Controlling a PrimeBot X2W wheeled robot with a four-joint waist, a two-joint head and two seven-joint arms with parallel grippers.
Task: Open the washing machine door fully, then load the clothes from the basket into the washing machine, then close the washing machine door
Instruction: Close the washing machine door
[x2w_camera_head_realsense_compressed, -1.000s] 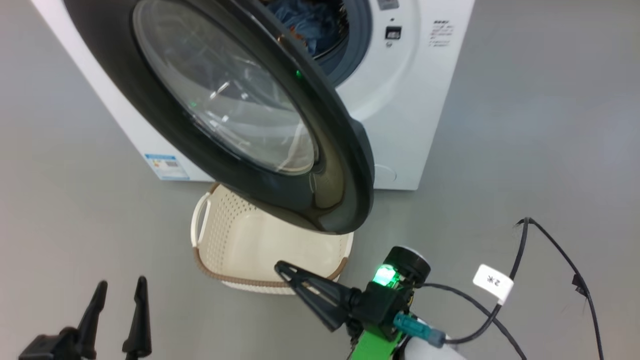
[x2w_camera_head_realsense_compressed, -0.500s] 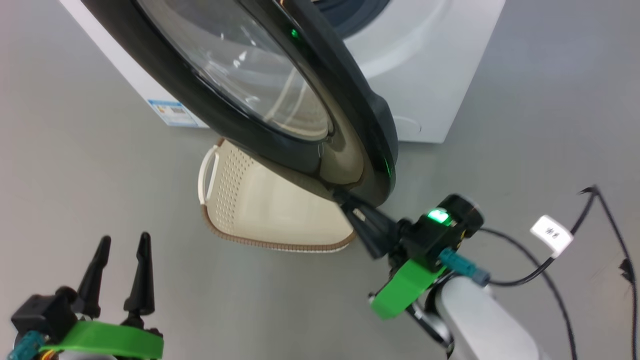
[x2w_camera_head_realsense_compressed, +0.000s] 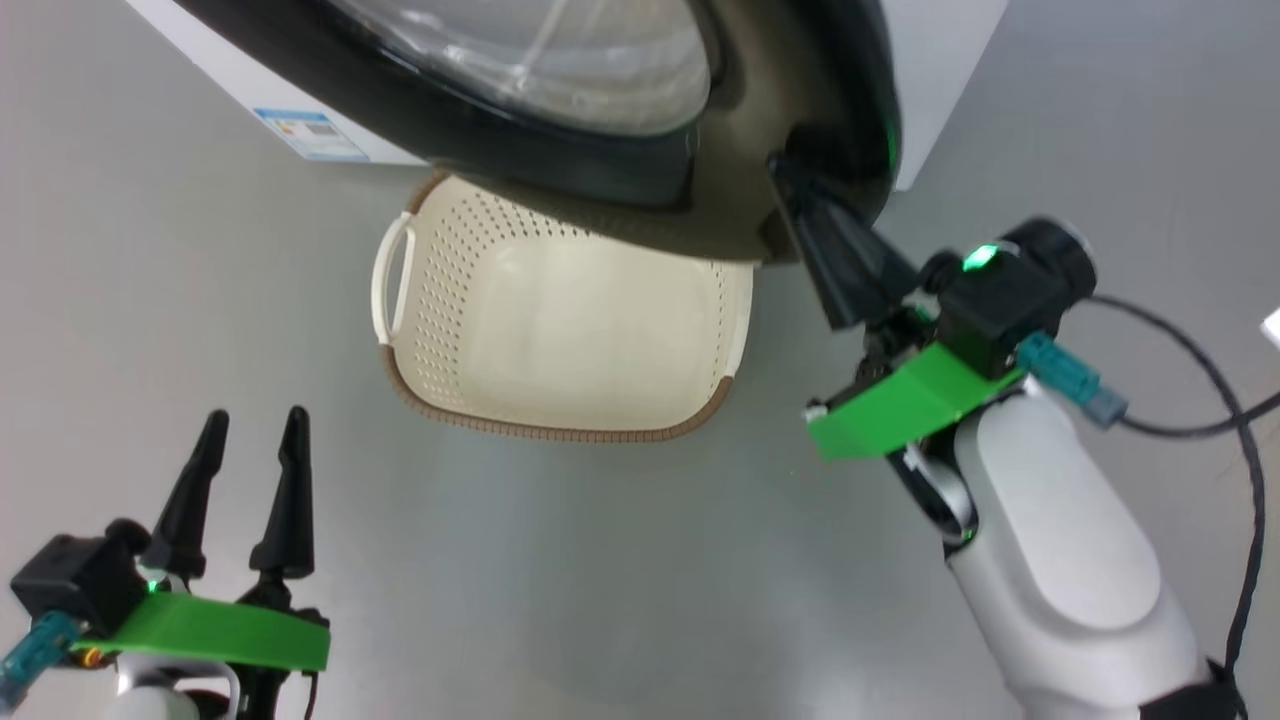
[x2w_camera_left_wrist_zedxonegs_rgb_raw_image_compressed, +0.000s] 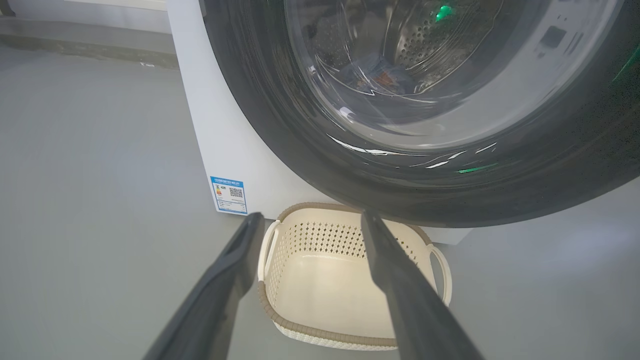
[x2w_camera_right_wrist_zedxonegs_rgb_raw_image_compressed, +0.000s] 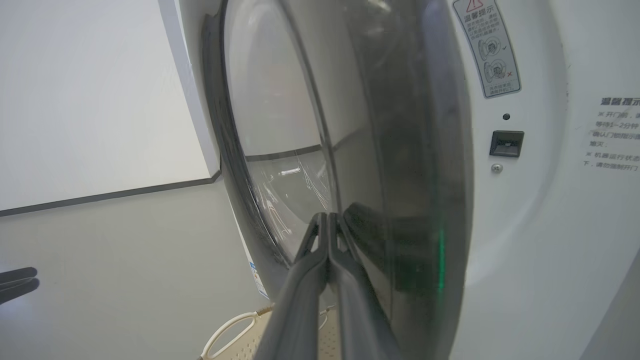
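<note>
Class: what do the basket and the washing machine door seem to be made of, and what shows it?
Basket: matt cream plastic, likely moulded, judging by its neat punched holes and smooth walls. Door: glossy black surround, probably plastic, which mirrors lights; clear bulging centre, glass or clear plastic, as the drum shows through.

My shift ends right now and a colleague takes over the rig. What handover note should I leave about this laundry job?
Left gripper: open, holding nothing, clear of the basket.
Right gripper: shut, holding nothing, tips apparently against the outer rim of the washing machine door.
Basket: empty, on the floor before the washing machine.
Clothes: in the drum, seen through the door glass.
Done: loading.
Left: the door is ajar, not latched; push it fully shut.
</note>
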